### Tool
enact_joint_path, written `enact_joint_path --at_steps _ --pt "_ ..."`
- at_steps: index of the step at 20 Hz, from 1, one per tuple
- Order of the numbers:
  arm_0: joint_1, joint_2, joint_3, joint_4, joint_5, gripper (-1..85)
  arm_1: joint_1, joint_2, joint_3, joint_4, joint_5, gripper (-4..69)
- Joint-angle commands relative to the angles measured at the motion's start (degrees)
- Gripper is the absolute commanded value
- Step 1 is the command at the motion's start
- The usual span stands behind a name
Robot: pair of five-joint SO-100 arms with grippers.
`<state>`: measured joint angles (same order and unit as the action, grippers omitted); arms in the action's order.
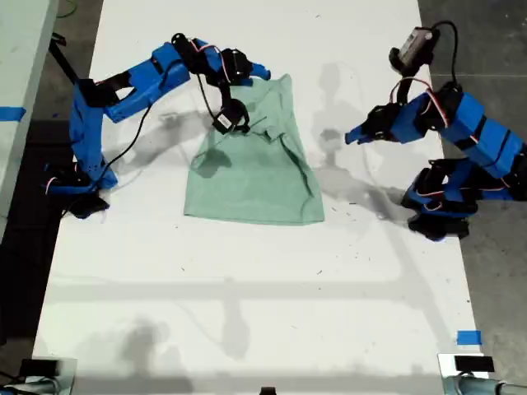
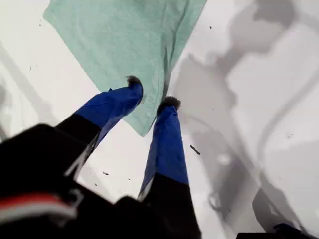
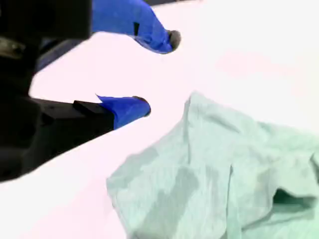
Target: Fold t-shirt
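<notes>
The pale mint-green t-shirt (image 1: 255,181) lies on the white table (image 1: 247,313), flat toward the near hem and bunched at its far end, with a fold along the edge on the exterior view's right. My first gripper (image 1: 352,136) (image 2: 152,92) hovers open and empty beside that edge; in its wrist view the fingers line up over a flat corner of the t-shirt (image 2: 124,40). My second gripper (image 1: 259,72) (image 3: 157,73) is open and empty just off the shirt's far end, apart from the nearest corner of the t-shirt (image 3: 224,174).
Both arm bases stand at the table's side edges, with dark floor beyond. Blue tape marks sit at the exterior view's lower right (image 1: 468,337) and far left (image 1: 10,113). A small black device (image 1: 465,364) lies at the near right corner.
</notes>
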<state>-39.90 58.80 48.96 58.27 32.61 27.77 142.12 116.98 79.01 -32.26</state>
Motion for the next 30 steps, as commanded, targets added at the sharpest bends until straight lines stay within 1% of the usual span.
enact_joint_path --at_steps 1,2,4,5,6,7,9,10,11,14,18,23,25,27,28,30 --pt "4.31 14.85 -0.26 5.63 2.37 19.8 -1.05 2.29 0.26 -1.32 1.49 10.9" --pt "5.45 18.98 2.29 8.88 2.81 19.4 -1.49 3.08 0.88 -0.97 2.37 10.2" --pt "7.47 25.4 6.42 18.28 3.08 18.7 -3.52 4.66 1.76 -1.14 3.08 9.8" --pt "8.7 28.39 8.44 23.03 3.08 18.4 -5.01 4.83 1.85 -1.05 3.25 8.6" --pt "10.2 31.38 10.9 26.81 2.81 18.0 -6.86 4.66 2.02 -1.49 2.64 3.8" --pt "12.13 33.84 13.27 29.88 2.72 17.4 -8.17 4.22 2.29 -1.49 2.72 3.6" --pt "16.35 35.77 15.64 35.68 1.23 17.0 -11.51 2.64 3.43 -2.72 2.9 18.1" --pt "18.28 35.77 16.52 37.62 0.44 16.9 -12.57 0.79 3.96 -3.08 2.81 21.6" --pt "20.04 35.86 18.02 37.97 0.0 16.9 -13.45 -0.79 4.75 -4.04 2.55 23.3" --pt "24.61 34.72 19.69 37.88 -2.2 16.4 -14.94 -3.25 8.0 -9.93 0.79 25.6" --pt "28.13 34.72 22.32 37.18 -4.83 17.2 -15.38 -7.65 11.78 -16.08 -1.93 26.2" --pt "30.15 34.63 26.37 34.01 -7.91 17.6 -16.26 -16.44 16.0 -26.54 -4.48 26.8" --pt "30.06 34.54 26.89 33.66 -8.09 17.6 -16.35 -19.42 18.02 -31.29 -4.83 27.3" --pt "29.44 34.63 27.25 33.49 -8.09 17.6 -16.44 -22.94 18.28 -34.45 -5.1 27.3" --pt "29.18 34.72 27.33 33.49 -8.09 17.6 -16.61 -24.87 18.28 -35.95 -5.19 26.3" --pt "28.74 34.72 27.33 33.49 -8.09 17.5 -17.05 -29.53 17.84 -38.76 -5.01 19.8"
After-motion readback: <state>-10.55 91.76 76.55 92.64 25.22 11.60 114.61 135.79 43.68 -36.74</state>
